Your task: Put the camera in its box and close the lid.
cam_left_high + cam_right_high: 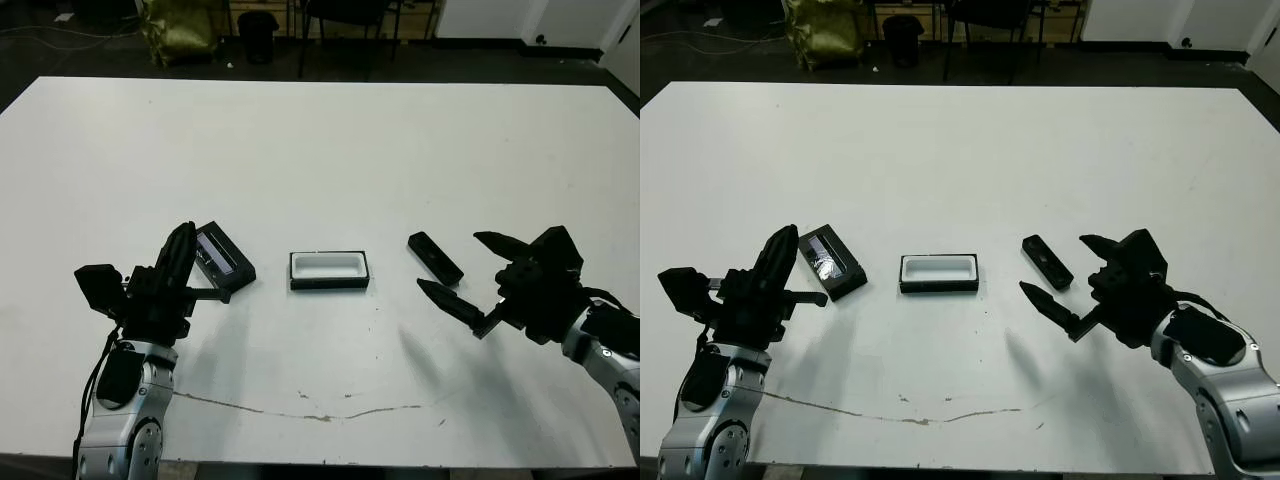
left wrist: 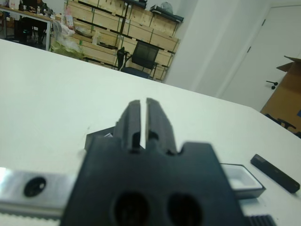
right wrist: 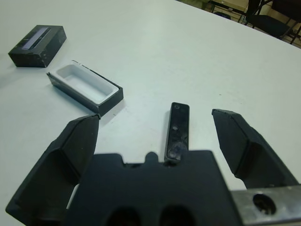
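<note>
The camera (image 1: pixel 435 258) lies flat on the white table (image 1: pixel 320 150), bare of any grip, at about 3 o'clock from the box (image 1: pixel 329 270) and a little apart from it. It runs slantwise, its far end pointing toward 11 o'clock. In the right wrist view a glossy spot shows on its upper face near the end closest to the gripper.

The box sits open near the middle of the table's near half, its white lining facing up and nothing inside. The lid (image 1: pixel 223 262) rests on the table at 9 o'clock from the box, well clear of it, with its pale strip facing up.

The right gripper (image 1: pixel 478 283) hovers just at 4 o'clock from the camera, its 2 black fingers (image 3: pixel 247 147) spread wide. In the right wrist view the camera lies between them, touched by neither.

The left gripper (image 1: pixel 180 247) sits at 8 o'clock from the lid, its 2 fingers (image 2: pixel 133 123) pressed nearly together with only a thin slit between them, holding nothing. Its tips show close to the lid's far-left corner; whether they touch it cannot be told.

Beyond the far table edge, chairs (image 1: pixel 345 15) and a yellowish bag (image 1: pixel 180 30) stand on a dark floor.
</note>
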You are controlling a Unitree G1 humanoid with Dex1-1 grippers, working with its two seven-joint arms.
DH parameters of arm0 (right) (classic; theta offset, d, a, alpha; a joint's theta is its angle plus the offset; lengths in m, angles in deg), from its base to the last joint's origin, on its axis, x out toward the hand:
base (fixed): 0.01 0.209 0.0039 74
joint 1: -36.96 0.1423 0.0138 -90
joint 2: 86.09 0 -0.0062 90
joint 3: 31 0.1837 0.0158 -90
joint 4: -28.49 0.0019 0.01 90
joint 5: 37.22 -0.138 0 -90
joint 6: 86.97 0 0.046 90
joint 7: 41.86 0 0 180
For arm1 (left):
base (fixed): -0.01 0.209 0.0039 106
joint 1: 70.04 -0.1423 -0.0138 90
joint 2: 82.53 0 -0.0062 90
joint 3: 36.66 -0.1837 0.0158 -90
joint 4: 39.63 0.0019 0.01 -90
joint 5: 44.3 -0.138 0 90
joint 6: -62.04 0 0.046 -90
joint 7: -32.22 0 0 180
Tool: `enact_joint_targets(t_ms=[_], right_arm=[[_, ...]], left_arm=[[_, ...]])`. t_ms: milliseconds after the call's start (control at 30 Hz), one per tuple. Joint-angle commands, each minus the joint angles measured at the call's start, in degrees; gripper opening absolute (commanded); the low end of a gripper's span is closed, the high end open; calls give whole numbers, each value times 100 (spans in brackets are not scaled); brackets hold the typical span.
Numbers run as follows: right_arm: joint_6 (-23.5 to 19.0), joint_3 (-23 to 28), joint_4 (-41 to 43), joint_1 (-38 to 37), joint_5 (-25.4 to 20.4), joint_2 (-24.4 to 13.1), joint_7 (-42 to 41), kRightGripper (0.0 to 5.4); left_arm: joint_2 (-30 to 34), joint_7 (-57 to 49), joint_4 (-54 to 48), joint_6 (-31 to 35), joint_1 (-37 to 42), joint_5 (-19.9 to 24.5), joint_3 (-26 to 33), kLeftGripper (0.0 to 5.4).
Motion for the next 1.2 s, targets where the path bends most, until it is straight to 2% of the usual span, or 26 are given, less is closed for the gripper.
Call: enact_joint_targets(t_ms=[33, 367, 633, 1200], right_arm=[[-60, -62, -284, 90, 81, -69, 6, 539], [-7, -179, -917, 322, 147, 88, 16, 539], [-151, -270, -1037, 383, 177, 144, 116, 539], [-55, -608, -1279, 380, 410, 110, 84, 539]], left_arm=[[49, -58, -23, 149, -108, -32, 3, 0], [73, 15, 31, 92, -102, -48, 28, 0], [65, 36, 53, 63, -119, -51, 30, 0], [49, 30, 54, -8, -168, -62, 8, 0]])
